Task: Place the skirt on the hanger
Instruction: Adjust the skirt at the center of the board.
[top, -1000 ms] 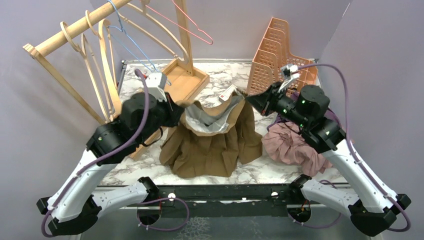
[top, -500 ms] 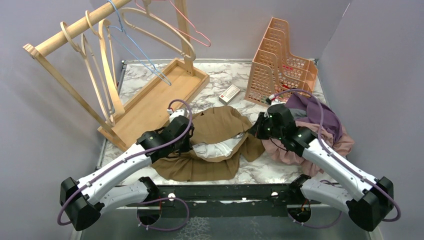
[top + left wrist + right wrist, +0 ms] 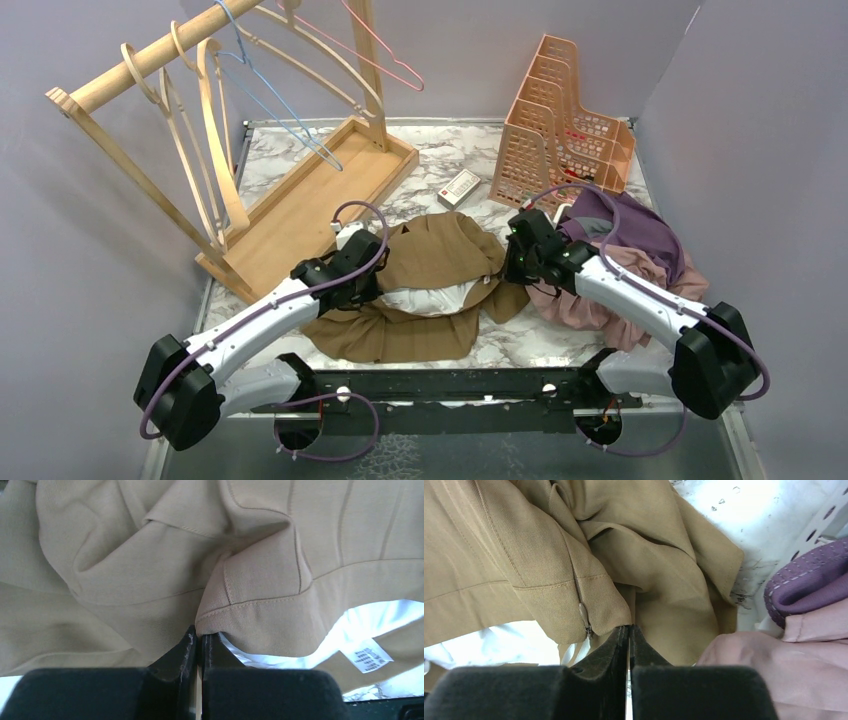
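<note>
Where the tan skirt lies crumpled mid-table, between both arms, its folds leave a wide band of the white lining showing. On the marble table around it stand the wooden rack with hangers, a clothes heap partly under the right arm, a peach file organiser and a small box. Both arms reach low. The left gripper and right gripper are each closed, pinching a waistband corner.
</note>
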Controlling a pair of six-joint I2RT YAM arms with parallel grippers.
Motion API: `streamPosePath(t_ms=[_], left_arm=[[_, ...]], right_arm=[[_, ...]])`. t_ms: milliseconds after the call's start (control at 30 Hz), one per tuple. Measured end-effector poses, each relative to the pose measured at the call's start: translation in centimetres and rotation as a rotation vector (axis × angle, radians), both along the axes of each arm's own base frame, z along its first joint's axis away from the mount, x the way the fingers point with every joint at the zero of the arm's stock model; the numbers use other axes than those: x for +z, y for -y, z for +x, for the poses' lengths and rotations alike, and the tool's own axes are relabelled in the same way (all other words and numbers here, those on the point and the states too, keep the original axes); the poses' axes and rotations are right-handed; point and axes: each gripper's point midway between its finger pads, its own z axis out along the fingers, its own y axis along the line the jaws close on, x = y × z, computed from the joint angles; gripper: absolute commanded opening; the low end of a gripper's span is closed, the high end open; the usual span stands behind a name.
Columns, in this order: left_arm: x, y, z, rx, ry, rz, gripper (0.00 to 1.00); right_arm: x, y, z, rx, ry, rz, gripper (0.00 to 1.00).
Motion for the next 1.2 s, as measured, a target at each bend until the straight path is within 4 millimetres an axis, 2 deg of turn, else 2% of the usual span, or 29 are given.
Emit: streamPosePath(t_ms=[100,200,300,433,667,900,1067,1200], left_arm=[[-1.4,-0.8,-0.3,0.007,-0.026,0.016,0.15],[-1.8,-1.2,-0.5,0.008,-0.039,0.017,0.24],[-1.4,-1.0,-0.5,-0.010,-0.031,0.000,0.31],[0.2,-0.6,-0.4,-0.039,0.008,-0.037,0.35],[2.9,-0.5,0.0,-0.065,0.091,-0.069,0.41],[4.3,-0.6,0.2,-0.095,0.132,-0.064,0.53],[5.7,-0.5,0.4,-0.116,0.183,-0.080,0.60],[6.8,-0.4,0.6,-0.131,0.231,-0.100,0.66]], right_arm=[[-0.1,-0.3,-0.1,0.022,-0.005,0.007,0.22],[-0.3,-0.6,-0.4,0.044,-0.026,0.012,0.30],[0.4,-1.1,-0.6,0.063,-0.041,0.026,0.38],[2.6,-1.8,-0.5,0.098,-0.023,0.059,0.43],[8.8,-3.6,0.0,0.222,0.106,0.151,0.46],[17.1,-5.9,2.5,0.328,0.306,0.218,0.55],[22.4,-7.8,5.3,0.361,0.442,0.256,0.64],[26.5,-10.3,9.0,0.365,0.561,0.300,0.73]])
